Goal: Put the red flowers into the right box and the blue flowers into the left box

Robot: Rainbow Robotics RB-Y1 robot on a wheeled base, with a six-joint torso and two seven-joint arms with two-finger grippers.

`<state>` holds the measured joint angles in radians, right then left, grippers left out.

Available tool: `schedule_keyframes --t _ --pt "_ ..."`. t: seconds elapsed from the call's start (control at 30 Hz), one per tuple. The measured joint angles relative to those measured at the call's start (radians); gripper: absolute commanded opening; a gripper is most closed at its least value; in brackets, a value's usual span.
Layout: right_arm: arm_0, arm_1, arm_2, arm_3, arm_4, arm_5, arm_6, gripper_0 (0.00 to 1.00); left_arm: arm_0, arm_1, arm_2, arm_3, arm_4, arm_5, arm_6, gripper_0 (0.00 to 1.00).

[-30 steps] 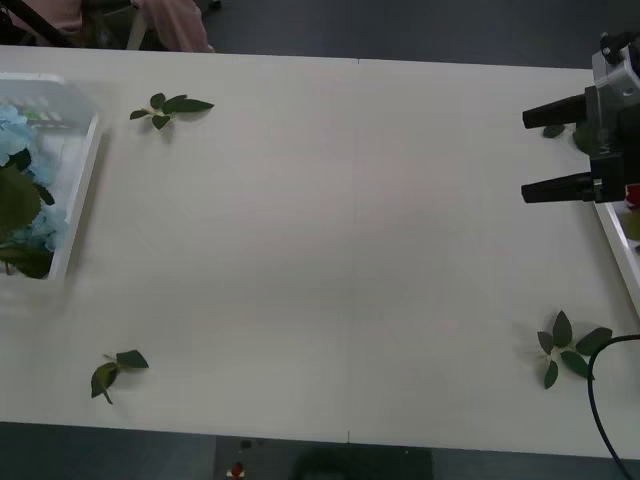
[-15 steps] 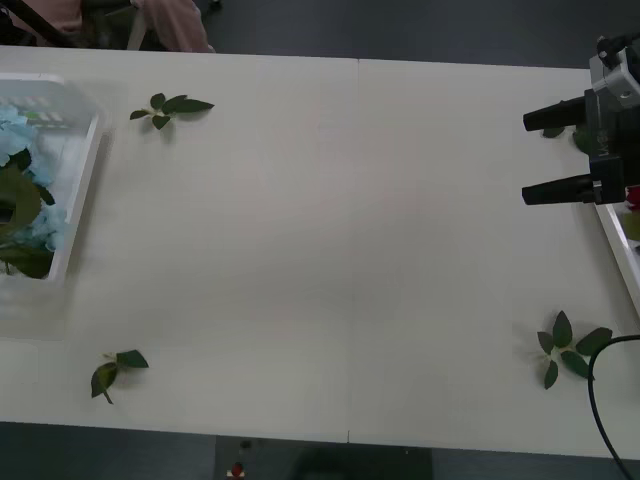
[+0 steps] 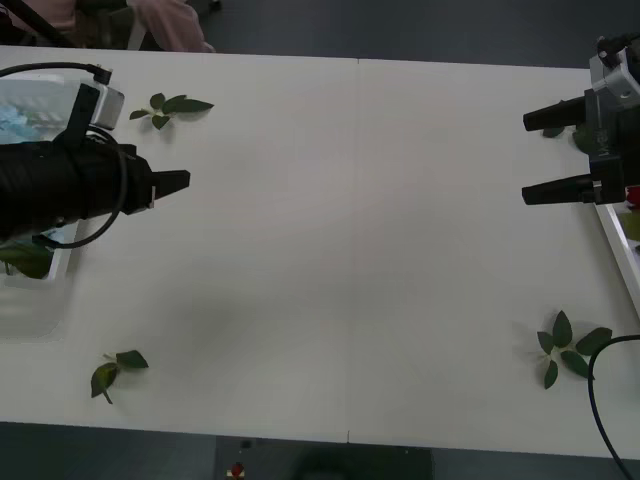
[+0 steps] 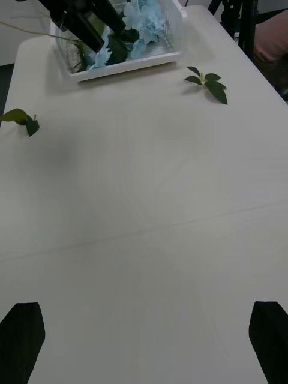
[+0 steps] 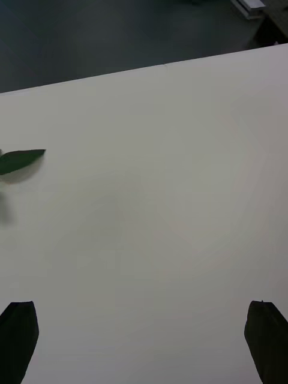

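Looking across the white table, we see the blue flowers as fluffy pale-blue heads with dark leaves, lying in the left box at the table's left end, while the rim of the right box shows at the right edge with a bit of red just inside it. Our left pincer reaches out over the table just beside the left box, its fingers spread wide and holding nothing, and our right pincer hangs near the right box, likewise wide and empty. A second ago the left arm was out of the front view and the box lay uncovered; now it crosses over the box, while the right pincer and the loose leaf sprigs have kept their places.
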<state>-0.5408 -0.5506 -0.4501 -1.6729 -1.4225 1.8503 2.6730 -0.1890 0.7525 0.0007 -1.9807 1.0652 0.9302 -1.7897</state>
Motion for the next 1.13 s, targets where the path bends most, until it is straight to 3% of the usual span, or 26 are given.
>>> schedule_keyframes --t 0.23,0.53,0.73,1.13 --pt "0.000 0.000 0.000 0.000 0.000 0.000 0.000 1.00 0.041 0.071 -0.098 -0.186 0.039 -0.052 0.001 1.00" --pt "0.000 0.000 0.000 0.000 0.000 0.000 0.000 1.00 0.121 0.251 -0.250 -0.280 0.063 -0.354 0.001 1.00" --pt "0.000 0.000 0.000 0.000 0.000 0.000 0.000 1.00 0.121 0.309 -0.275 -0.290 0.071 -0.370 0.001 1.00" --pt "0.000 0.000 0.000 0.000 0.000 0.000 0.000 1.00 0.120 0.312 -0.273 -0.293 0.083 -0.370 0.002 1.00"
